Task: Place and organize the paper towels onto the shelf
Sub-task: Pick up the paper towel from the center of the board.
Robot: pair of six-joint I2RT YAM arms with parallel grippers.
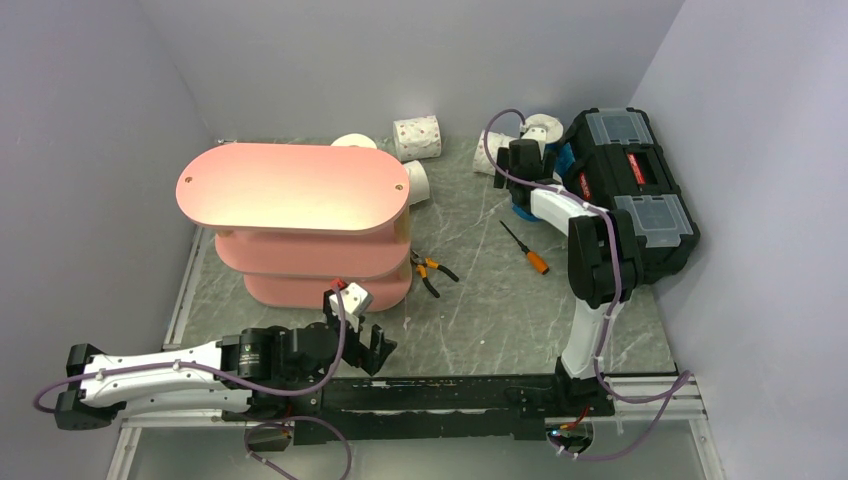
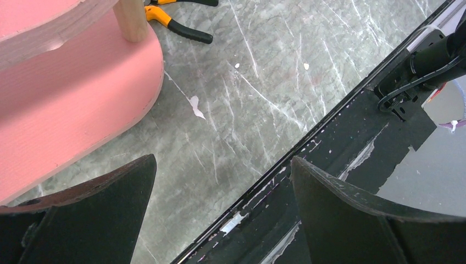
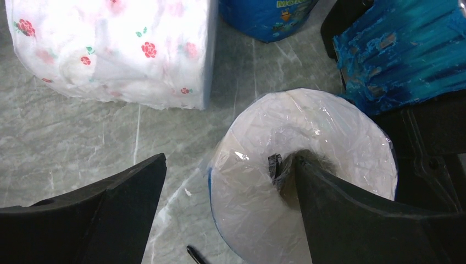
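The pink three-tier shelf (image 1: pixel 295 185) stands at the left of the table, its lower board (image 2: pixel 60 104) beside my left gripper (image 2: pixel 222 159), which is open over the table's front edge with nothing between its fingers. Paper towels lie at the back: a speckled roll (image 1: pixel 417 138), two white ones (image 1: pixel 355 142) (image 1: pixel 415 182) behind the shelf, and more by the toolbox. My right gripper (image 3: pixel 229 159) is open astride the wall of a plastic-wrapped white roll (image 3: pixel 329 137) standing on end. Its right finger sits in the core hole, and the left finger is outside the roll. A rose-printed roll (image 3: pixel 110 49) and a blue-wrapped roll (image 3: pixel 269 16) lie just beyond.
A black toolbox (image 1: pixel 640 185) stands at the right, close against the right arm. Crumpled blue wrapping (image 3: pixel 401 49) lies beside it. Orange-handled pliers (image 1: pixel 432 272) and a screwdriver (image 1: pixel 525 247) lie mid-table. A black rail (image 2: pixel 351 154) runs along the near edge.
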